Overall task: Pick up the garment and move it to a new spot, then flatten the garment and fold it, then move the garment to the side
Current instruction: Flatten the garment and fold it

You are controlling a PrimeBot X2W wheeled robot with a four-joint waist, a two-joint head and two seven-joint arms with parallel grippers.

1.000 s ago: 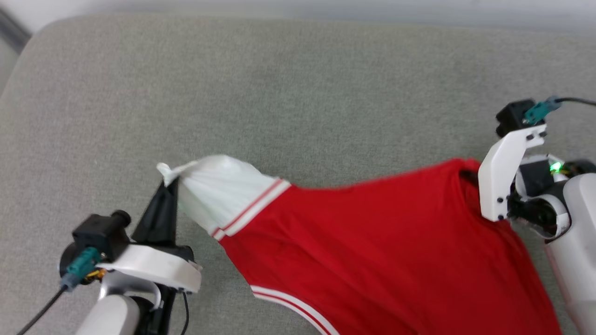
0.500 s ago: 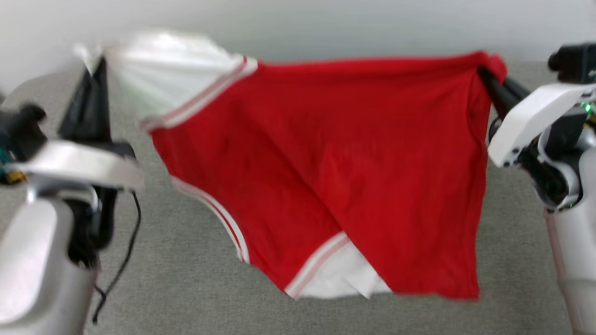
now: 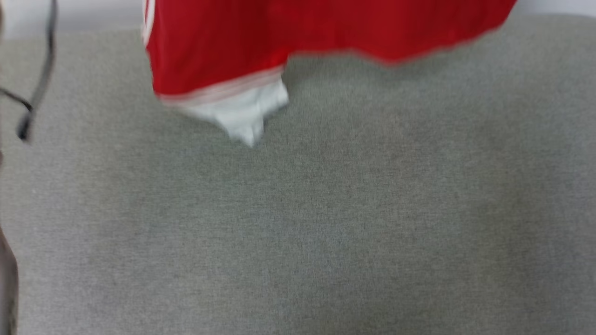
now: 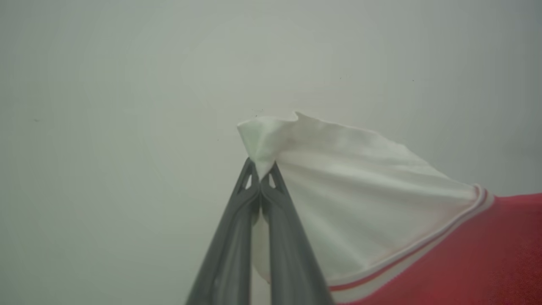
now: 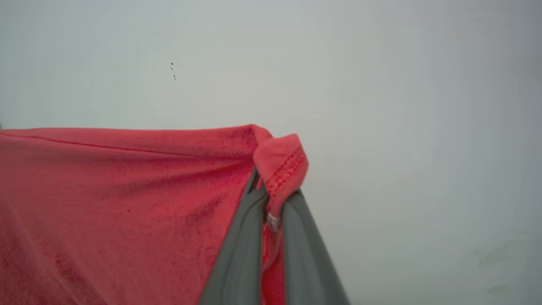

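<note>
The garment (image 3: 279,37), a red jersey shirt, hangs in the air at the top of the head view, and its lower white sleeve (image 3: 242,114) dangles over the grey surface. In the left wrist view my left gripper (image 4: 260,169) is shut on the tip of the garment's white sleeve (image 4: 360,186), with striped trim and red cloth to the right. In the right wrist view my right gripper (image 5: 271,199) is shut on a red hemmed corner of the garment (image 5: 127,190), which stretches away to the left. A pale wall lies behind both grippers.
A broad grey fabric surface (image 3: 326,223) spreads under the hanging garment. A black cable (image 3: 39,79) hangs at the left edge of the head view. A pale wall (image 3: 84,14) runs behind the surface.
Both grippers have lifted the garment from the grey surface and out past the top of the head view. The garment now hangs spread in the air between them.
</note>
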